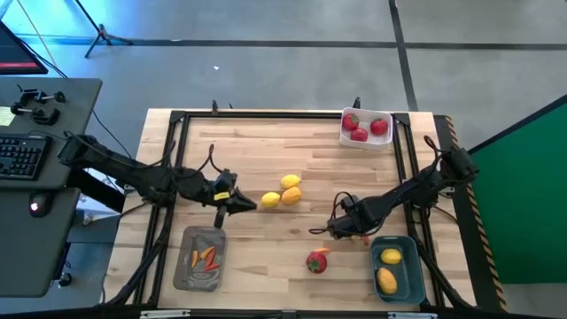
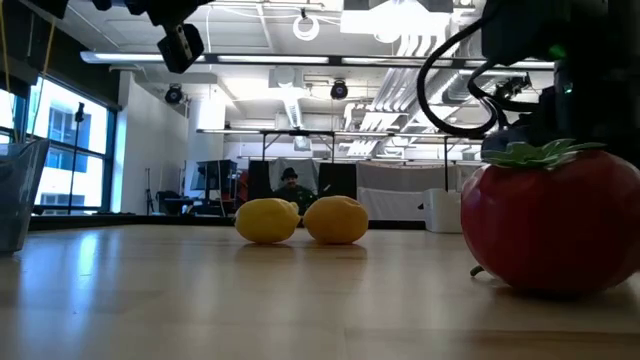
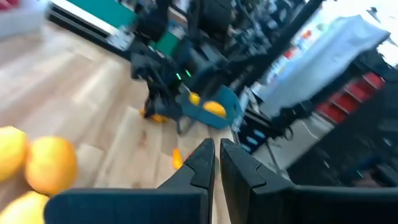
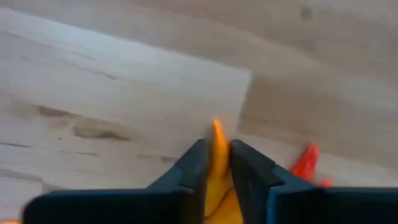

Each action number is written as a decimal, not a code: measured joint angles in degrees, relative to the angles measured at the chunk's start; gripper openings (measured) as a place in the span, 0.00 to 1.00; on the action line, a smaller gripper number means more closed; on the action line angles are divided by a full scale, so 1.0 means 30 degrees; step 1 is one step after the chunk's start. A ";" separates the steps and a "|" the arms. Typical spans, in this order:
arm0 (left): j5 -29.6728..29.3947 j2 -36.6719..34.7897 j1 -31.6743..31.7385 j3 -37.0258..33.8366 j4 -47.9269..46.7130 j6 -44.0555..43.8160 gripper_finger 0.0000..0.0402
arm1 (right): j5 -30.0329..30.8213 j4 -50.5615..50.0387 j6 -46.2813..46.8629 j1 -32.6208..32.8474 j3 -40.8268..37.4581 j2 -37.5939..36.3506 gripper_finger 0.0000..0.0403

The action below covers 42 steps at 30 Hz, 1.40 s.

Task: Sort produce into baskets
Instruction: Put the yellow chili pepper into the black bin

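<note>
My right gripper (image 1: 330, 229) is low over the table at the right of the middle, shut on a thin orange pepper (image 4: 217, 149). Another orange-red pepper (image 4: 307, 163) lies on the table just beside it. My left gripper (image 1: 245, 205) is shut and empty (image 3: 216, 158), just left of three yellow lemons (image 1: 282, 193) that rest on the table. A red fruit with a green top (image 1: 317, 261) sits on the table near the front. The grey tray (image 1: 188, 270) holds peppers, the white basket (image 1: 366, 142) red fruits, and the blue basket (image 1: 409, 275) two lemons. My right gripper pinches the orange pepper between its two fingers. The pepper lies along the fingers, and its pointed tip (image 4: 216, 127) sticks out past the fingertips. The fingers point almost straight down at the table. Whether the pepper is clear of the table, I cannot tell.
A black frame (image 1: 182, 120) runs around the table top. Bare wood lies between the lemons and the white basket. A desk with a keyboard (image 1: 22, 155) stands off the table's left side.
</note>
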 joint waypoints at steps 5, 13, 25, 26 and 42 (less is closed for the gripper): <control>-0.0317 -0.0007 0.0512 0.0000 0.0691 -0.0035 0.03 | 0.1981 0.1040 -0.3382 -0.0535 0.0943 0.0023 0.01; -0.2716 -0.0007 0.0599 0.0000 0.0969 -0.0351 0.07 | 0.2576 0.8053 -1.3380 -0.2288 0.3339 0.0016 0.01; -0.3568 -0.0007 0.0599 0.0000 0.1060 -0.1306 0.30 | 0.3003 1.1377 -2.6484 -0.4609 1.1411 -0.0057 0.00; -0.3567 -0.0003 0.0599 0.0000 0.1324 -0.1277 0.32 | 0.3001 1.1376 -2.6805 -0.4798 1.1934 -0.0057 0.00; -0.3185 -0.0007 0.1223 0.1020 0.5425 0.3099 0.38 | 0.2726 1.3177 -2.8263 -0.4646 1.3479 0.0785 0.00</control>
